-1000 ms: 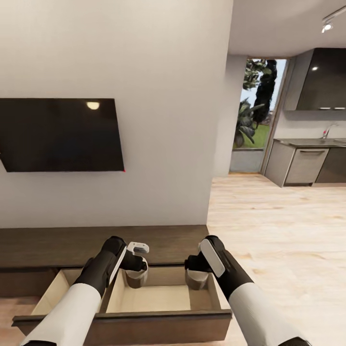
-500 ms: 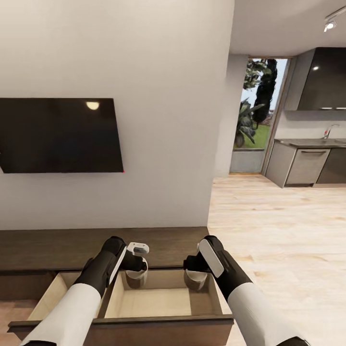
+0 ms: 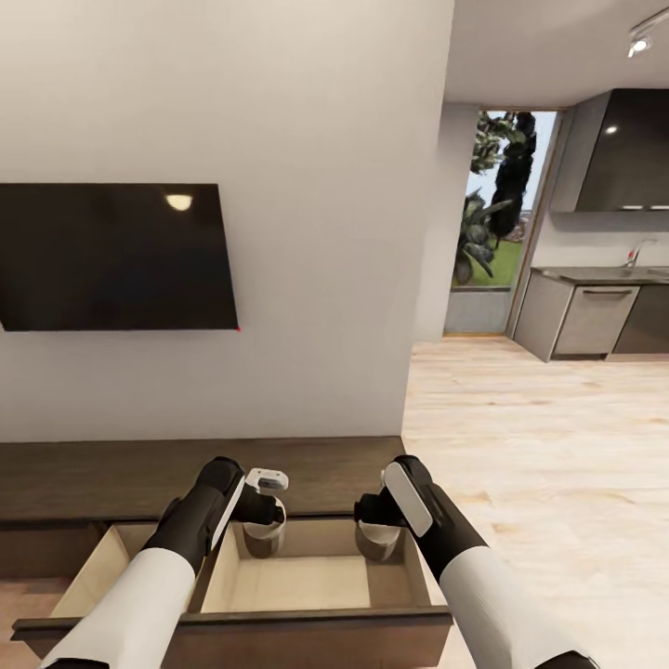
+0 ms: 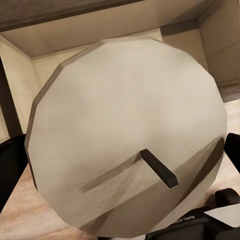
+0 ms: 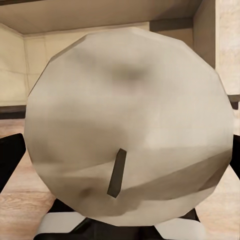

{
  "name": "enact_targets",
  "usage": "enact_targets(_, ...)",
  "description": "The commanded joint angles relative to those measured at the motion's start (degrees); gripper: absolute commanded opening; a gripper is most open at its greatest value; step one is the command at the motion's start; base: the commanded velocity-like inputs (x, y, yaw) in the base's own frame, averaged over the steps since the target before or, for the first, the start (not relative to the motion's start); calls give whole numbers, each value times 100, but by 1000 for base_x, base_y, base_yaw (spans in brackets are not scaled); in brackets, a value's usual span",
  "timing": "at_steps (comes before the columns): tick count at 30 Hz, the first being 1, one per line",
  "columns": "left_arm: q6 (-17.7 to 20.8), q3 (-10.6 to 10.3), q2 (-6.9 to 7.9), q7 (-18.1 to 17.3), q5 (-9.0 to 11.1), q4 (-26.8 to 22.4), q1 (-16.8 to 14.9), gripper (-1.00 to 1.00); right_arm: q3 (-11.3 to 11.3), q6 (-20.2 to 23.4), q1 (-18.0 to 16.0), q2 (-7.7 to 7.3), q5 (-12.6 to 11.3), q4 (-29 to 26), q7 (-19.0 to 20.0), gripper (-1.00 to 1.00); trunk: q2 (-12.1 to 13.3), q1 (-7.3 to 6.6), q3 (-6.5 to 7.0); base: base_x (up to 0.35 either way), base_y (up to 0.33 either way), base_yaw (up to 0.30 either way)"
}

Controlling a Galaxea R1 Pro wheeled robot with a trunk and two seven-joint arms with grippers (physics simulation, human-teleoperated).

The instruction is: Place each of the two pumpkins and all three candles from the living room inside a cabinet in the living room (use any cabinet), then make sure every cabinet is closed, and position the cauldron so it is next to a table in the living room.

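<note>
Candles in both grippers, held over the open cabinet drawer

We see two candles: the left gripper [image 3: 263, 537] is closed on one candle [image 4: 127, 135], the right gripper [image 3: 379, 539] on the other candle [image 5: 127, 125], both at lower centre of the frame above the open drawer [image 3: 307, 576] of one cabinet [image 3: 93, 474] under one TV [image 3: 111, 257]. We judge a release from this height may tip a candle or knock it against the drawer wall.
</note>
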Motion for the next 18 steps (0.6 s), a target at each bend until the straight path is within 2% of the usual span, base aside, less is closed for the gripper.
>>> enact_targets(1, 17, -1, -1, -50, -59, -6, -3, -100, 14, 8, -5, -1, -58, -5, -59, -100, -47, 23, -25, 0, 0, 0)
enact_targets(18, 17, 6, -39, -34, -35, 5, -36, -100, 131, -30, 4, -3, -67, -47, -33, -100, -728, 396, -331, 0, 0, 0)
